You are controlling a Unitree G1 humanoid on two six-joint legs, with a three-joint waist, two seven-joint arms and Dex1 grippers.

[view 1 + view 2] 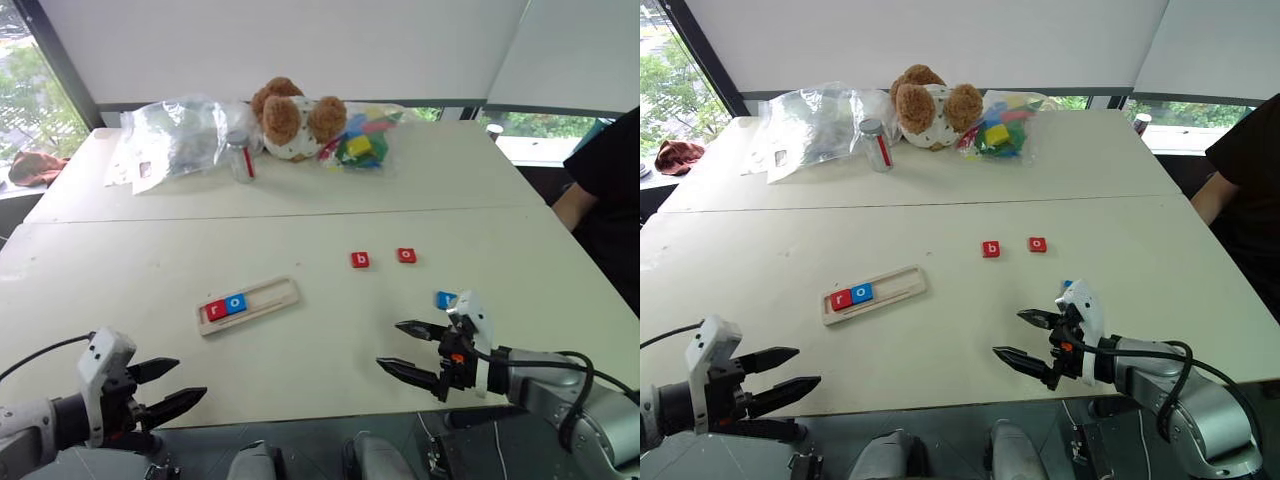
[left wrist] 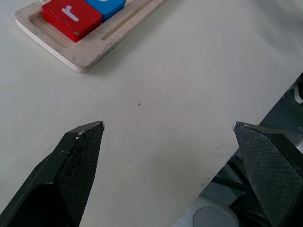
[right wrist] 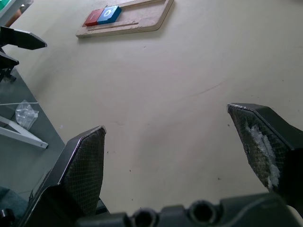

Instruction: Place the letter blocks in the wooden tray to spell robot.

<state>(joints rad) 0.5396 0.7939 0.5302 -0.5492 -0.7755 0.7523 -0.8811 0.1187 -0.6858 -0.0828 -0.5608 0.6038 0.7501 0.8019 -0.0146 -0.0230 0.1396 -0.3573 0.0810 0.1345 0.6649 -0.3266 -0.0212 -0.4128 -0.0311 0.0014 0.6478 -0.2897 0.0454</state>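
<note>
From the head views, a pale bench point(image 1: 300, 215) is seen under white blinds, windows behind. At its far edge are set a teddy bear point(image 1: 297, 118), a clear plastic bag point(image 1: 180, 135) and bagged toy blocks point(image 1: 360, 140). The wooden tray point(image 1: 268, 298) is laid near centre, red r block point(image 1: 215, 308) and blue o block point(image 1: 236, 302) seated at its left end. The red b block point(image 1: 360, 260) and red o block point(image 1: 406, 255) are left loose; a blue tile point(image 1: 444, 299), possibly the t, is half hidden behind the right gripper point(image 1: 410, 347).

In the left wrist view, the left gripper point(image 2: 168, 127) is spread wide, empty. In the right wrist view, the right gripper is likewise parted, nothing held.
</note>
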